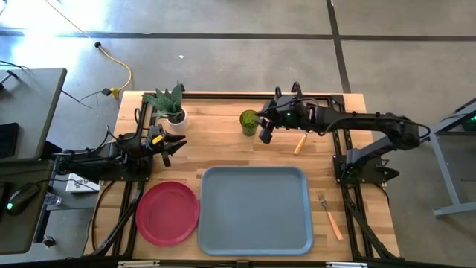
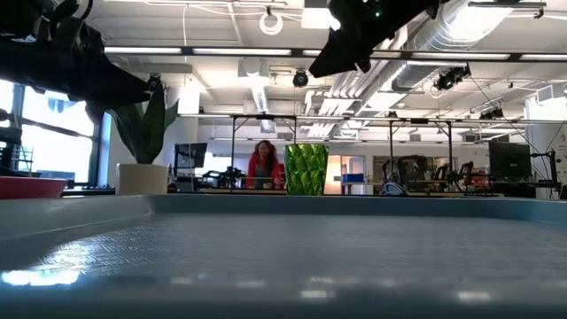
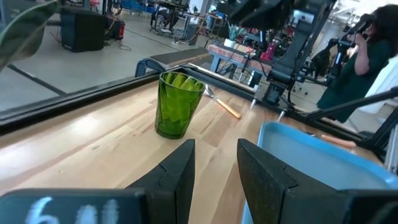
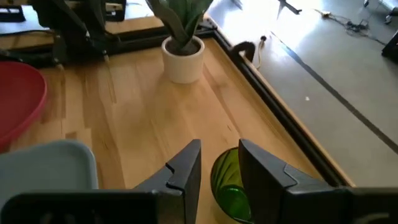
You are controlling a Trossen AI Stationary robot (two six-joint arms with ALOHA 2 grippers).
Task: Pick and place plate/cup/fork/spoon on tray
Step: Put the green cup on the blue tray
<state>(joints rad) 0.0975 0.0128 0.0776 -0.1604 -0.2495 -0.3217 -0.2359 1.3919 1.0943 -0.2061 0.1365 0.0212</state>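
My right tool (image 1: 265,134), fingers parted and holding nothing, hangs just beside the cup (image 1: 248,121), which stands upright on the table (image 1: 223,141) beyond the tray (image 1: 255,211) (tray bare). My left tool (image 1: 172,145), also parted, empty, waits near the plant pot (image 1: 175,119).

A pale wooden counter (image 1: 223,152) with a dark metal frame along its edges stands on a grey concrete floor (image 1: 223,59). Near its far left corner sits a small white round pot holding a green broad-leaved plant (image 1: 173,110). A yellow cable (image 1: 119,71) curls across the floor beyond that corner. In the room behind, a person in a red top (image 2: 263,165) sits among desks and monitors.
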